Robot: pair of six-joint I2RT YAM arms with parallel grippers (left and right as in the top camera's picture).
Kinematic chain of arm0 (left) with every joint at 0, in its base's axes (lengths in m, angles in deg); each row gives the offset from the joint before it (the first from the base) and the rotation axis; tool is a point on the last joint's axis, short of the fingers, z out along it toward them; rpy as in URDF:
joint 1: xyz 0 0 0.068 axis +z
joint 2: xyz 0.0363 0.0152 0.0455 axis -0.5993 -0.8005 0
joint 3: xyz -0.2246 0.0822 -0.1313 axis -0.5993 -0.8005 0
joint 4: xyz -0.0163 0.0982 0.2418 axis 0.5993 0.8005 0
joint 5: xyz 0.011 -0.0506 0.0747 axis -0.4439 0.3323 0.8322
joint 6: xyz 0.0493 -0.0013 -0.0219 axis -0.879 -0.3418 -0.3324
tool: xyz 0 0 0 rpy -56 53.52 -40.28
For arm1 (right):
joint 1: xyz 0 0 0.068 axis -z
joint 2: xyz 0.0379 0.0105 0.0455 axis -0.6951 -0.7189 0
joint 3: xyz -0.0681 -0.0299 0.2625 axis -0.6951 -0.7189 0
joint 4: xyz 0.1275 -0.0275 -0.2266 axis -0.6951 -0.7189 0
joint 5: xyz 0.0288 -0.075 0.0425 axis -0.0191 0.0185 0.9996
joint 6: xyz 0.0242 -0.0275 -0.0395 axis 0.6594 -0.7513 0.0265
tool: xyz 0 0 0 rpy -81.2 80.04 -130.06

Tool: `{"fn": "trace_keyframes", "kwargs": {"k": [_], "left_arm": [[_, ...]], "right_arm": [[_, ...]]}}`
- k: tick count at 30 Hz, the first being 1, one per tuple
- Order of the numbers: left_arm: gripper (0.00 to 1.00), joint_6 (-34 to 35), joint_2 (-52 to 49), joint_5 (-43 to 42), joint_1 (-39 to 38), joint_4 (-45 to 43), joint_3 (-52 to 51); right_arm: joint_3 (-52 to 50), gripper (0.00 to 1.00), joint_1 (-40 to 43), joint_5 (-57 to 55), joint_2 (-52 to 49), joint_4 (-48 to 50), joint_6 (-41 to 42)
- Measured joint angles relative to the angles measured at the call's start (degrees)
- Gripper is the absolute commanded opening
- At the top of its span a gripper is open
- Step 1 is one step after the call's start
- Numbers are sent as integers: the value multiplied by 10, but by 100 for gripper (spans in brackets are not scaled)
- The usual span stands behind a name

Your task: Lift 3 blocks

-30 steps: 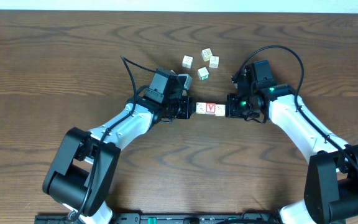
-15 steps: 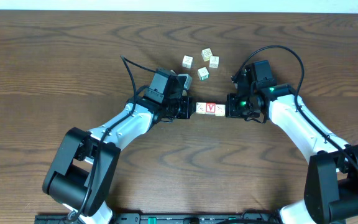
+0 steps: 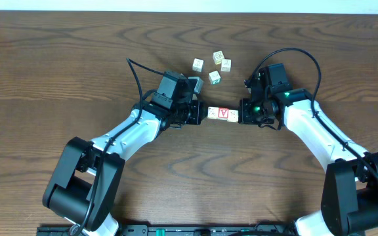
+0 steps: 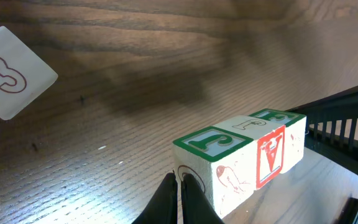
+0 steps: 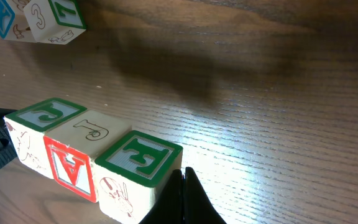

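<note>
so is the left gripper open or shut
Shut: the left gripper has no gap in its wrist view, tip against the block row

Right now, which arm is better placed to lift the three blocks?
Neither alone. The left gripper, shut, presses one end of the block row and the right gripper, shut, the other, so both should probably rise together.
</note>
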Motion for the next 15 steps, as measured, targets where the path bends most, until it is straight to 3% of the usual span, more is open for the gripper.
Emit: {"fn": "trace_keyframes", "kwargs": {"k": [15], "left_arm": [[7, 0, 0, -1, 0, 0, 0]], "right_arm": [[0, 1, 0, 1, 0, -1, 26]]}}
